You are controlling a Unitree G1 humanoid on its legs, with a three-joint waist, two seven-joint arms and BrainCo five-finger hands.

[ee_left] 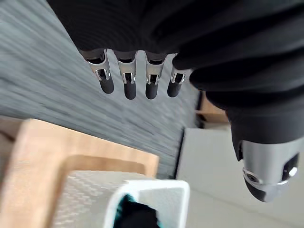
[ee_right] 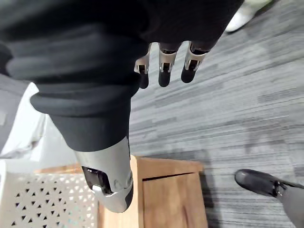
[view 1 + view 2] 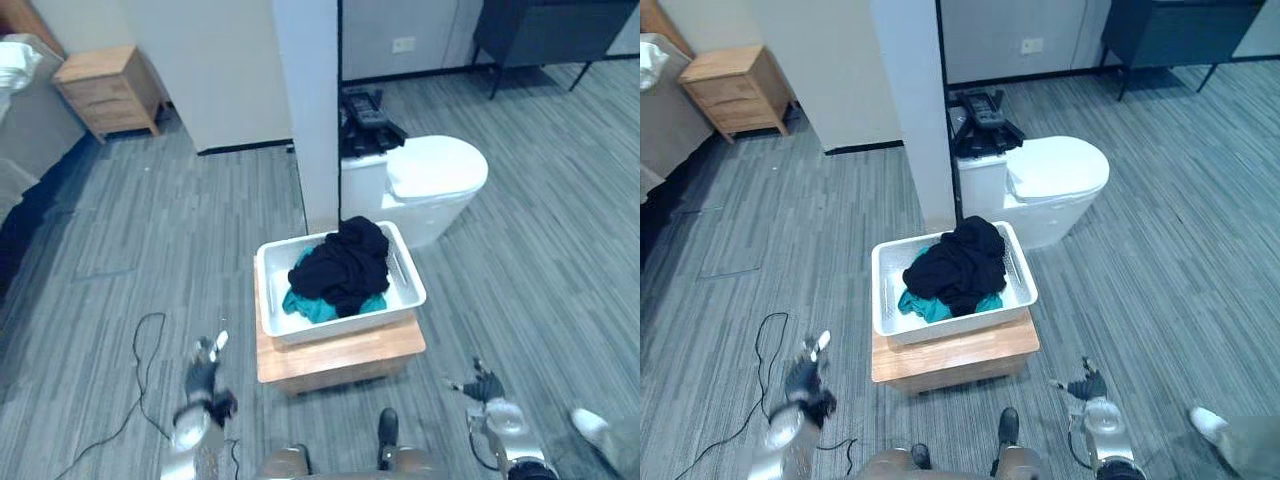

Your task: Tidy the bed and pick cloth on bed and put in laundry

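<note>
A white laundry basket [image 3: 404, 272] stands on a low wooden stand [image 3: 340, 358] in the middle of the floor. Inside it a black cloth [image 3: 345, 262] is heaped on a teal cloth [image 3: 318, 307]. My left hand [image 3: 203, 376] hangs low to the left of the stand, fingers [image 1: 128, 81] straight, holding nothing. To the right of the stand is my right hand [image 3: 487, 385], also open and empty, with its fingers [image 2: 164, 71] extended over the floor. The bed's edge [image 3: 22, 130] shows at the far left.
A wooden nightstand [image 3: 108, 88] stands at the back left beside the bed. A white pillar [image 3: 310, 110] rises just behind the basket, with a white rounded unit [image 3: 430, 180] to its right. A dark cabinet [image 3: 550, 30] is at the back right. A person's white shoe [image 3: 590, 425] is near my right hand.
</note>
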